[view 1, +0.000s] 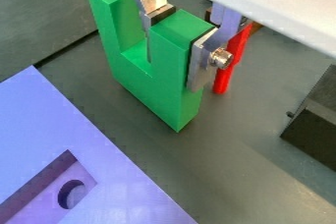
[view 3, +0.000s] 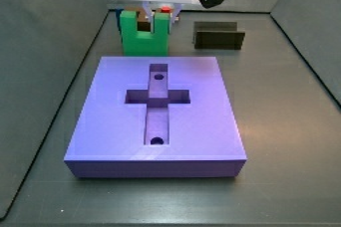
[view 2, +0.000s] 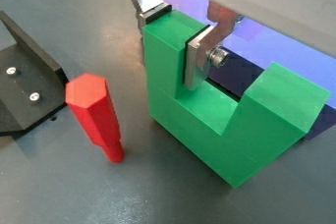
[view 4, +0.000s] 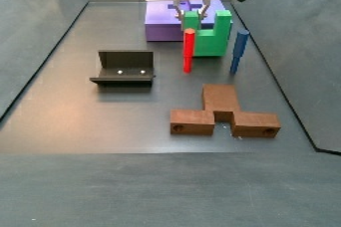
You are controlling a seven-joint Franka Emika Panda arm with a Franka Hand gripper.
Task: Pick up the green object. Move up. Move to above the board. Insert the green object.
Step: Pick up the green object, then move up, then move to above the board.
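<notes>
One prong of green object (view 1: 147,66) pinched by gripper (view 1: 178,33), grasp set for lift; board (view 3: 158,112) at 6 o'clock in side view.

Gripper (view 2: 182,33) down astride one prong of green object (view 2: 223,110). Red peg (view 2: 97,117) crowding close alongside, blue peg (view 4: 240,51) near; board (view 3: 160,116) just beyond. Fixture (view 4: 123,69) well apart. Open overhead.
</notes>
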